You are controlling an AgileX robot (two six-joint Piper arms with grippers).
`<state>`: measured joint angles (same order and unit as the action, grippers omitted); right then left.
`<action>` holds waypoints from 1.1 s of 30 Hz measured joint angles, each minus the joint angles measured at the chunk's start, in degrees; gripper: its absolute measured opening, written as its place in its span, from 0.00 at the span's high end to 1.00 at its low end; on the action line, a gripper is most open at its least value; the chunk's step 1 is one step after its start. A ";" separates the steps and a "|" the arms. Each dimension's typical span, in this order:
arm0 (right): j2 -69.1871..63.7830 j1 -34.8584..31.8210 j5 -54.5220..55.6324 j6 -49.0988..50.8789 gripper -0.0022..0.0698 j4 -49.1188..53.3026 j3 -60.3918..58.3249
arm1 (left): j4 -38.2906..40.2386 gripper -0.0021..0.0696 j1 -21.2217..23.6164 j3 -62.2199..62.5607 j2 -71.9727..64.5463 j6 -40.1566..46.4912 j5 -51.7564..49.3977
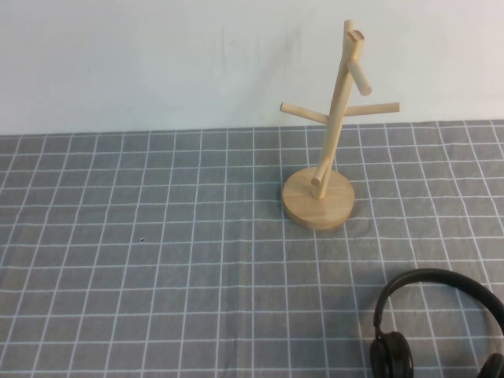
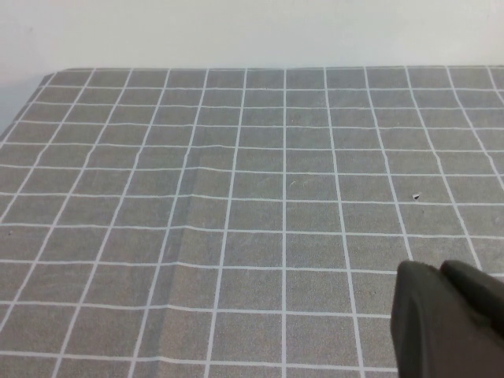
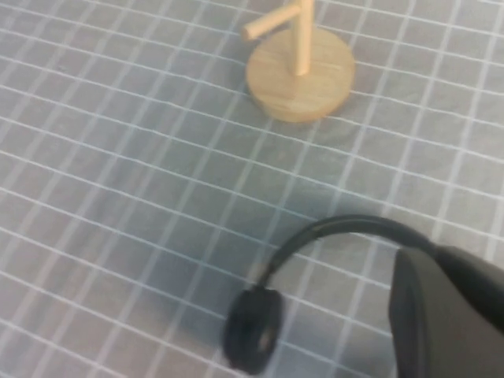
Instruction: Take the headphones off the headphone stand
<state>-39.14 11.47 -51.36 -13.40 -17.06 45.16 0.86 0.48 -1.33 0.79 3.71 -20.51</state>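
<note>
The light wooden headphone stand (image 1: pixel 334 122) stands at the back right of the table on its round base (image 1: pixel 317 201), and its pegs are bare. The black headphones (image 1: pixel 429 274) lie flat on the cloth at the front right, apart from the stand. In the right wrist view, the headphones (image 3: pixel 346 227) lie below the stand's base (image 3: pixel 299 75), and my right gripper (image 3: pixel 437 256) hovers over one end of the headband with its fingers together and nothing in them. My left gripper (image 2: pixel 441 272) is shut and empty over bare cloth on the left. Neither gripper shows in the high view.
A grey cloth with a white grid (image 1: pixel 157 252) covers the table. A white wall (image 1: pixel 157 63) rises behind its far edge. The headphones reach the high view's lower right corner.
</note>
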 joint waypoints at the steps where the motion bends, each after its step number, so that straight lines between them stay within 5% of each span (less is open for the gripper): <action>1: 0.30 0.00 0.00 -0.11 0.98 0.78 0.00 | 0.00 0.98 0.00 0.00 0.00 0.00 0.00; 9: 12.37 -4.06 16.88 -4.17 0.98 -0.97 -1.62 | 0.00 0.98 0.00 0.00 0.00 0.00 0.00; 17: 30.40 -8.79 38.11 -5.08 0.98 -0.48 -17.95 | 0.00 0.98 0.00 0.00 0.00 0.00 0.00; 33: 39.68 -10.90 35.03 -5.15 0.98 -1.44 -46.60 | 0.00 0.98 0.00 0.00 0.00 0.00 0.00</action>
<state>0.54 0.58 -16.33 -18.55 -18.50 -1.44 0.86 0.48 -1.33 0.79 3.71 -20.51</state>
